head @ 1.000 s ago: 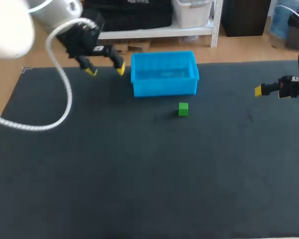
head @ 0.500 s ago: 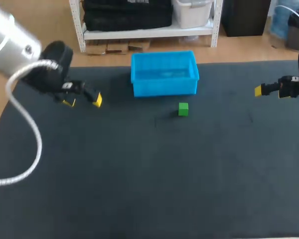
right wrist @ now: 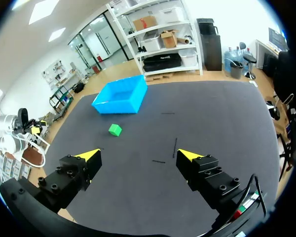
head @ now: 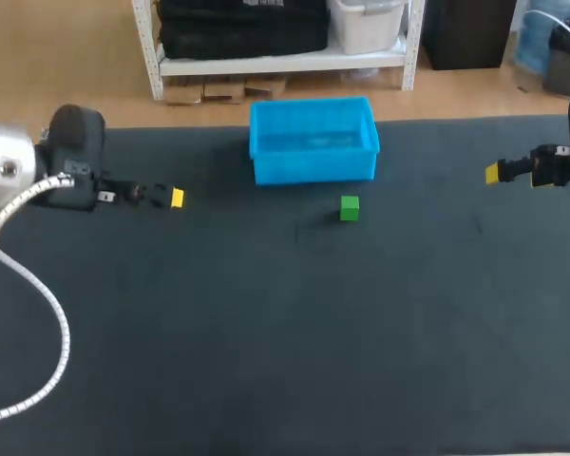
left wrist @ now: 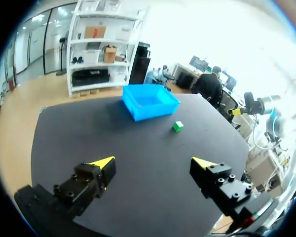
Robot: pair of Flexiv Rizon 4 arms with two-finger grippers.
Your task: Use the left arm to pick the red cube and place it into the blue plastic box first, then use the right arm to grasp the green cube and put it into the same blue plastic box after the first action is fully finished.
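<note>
Dark table [right wrist: 212, 123] carries the green cube [right wrist: 115, 130] well ahead of the right pincer [right wrist: 139, 154], slightly off its centre line, with the blue plastic box [right wrist: 113, 107] just beyond, while that pincer and the left pincer [left wrist: 154, 161] both stand released and empty, the right one likely nearer.

Head view overhead, wrist views low, opposed, sharing blue box [head: 313, 169]

Head view: right arm [head: 568, 163] cut off by edge, right claw [head: 495, 173] showing one yellow tip only; same for left claw [head: 175, 198]. Open blue plastic box [head: 313, 171]: floor partly hidden behind near wall
</note>
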